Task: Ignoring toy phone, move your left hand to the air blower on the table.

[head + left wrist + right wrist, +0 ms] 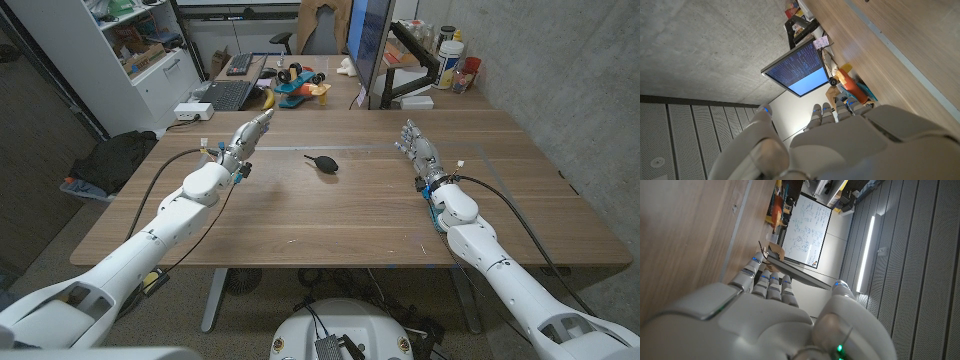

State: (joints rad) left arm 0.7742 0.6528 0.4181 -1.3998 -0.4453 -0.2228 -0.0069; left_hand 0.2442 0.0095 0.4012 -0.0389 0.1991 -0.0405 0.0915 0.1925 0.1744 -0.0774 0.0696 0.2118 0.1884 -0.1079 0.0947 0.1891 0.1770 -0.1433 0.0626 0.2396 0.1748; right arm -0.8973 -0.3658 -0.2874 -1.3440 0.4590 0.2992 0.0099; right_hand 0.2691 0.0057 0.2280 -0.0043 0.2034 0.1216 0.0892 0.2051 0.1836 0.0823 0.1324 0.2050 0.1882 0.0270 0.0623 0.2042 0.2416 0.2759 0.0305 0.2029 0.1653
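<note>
A long wooden table (330,215) spans the head view, its grain running side to side, with a second desk behind it carrying a laptop (228,94), a monitor (368,45) and a heap of colourful toys (298,83). The robot's left arm (150,235) reaches in from the near left corner and stretches diagonally toward the far left part of the table; the right arm (500,265) comes in from the near right corner. The left hand (247,136) is raised above the wood with its fingers straight, held close together and pointing away from the robot, gripping nothing; in its wrist view the same hand (840,140) shows its pale palm side with the fingertips (826,109) lined up toward a lit screen (799,67). The right hand (420,152) stands over the right part of the table, fingers extended and slightly apart, empty as well; its wrist view shows the hand (775,315) from behind. The air blower (323,162), a small black bulb with a thin nozzle pointing left, lies near the table's middle, between the two hands and nearer the left one, which is clearly apart from it.
</note>
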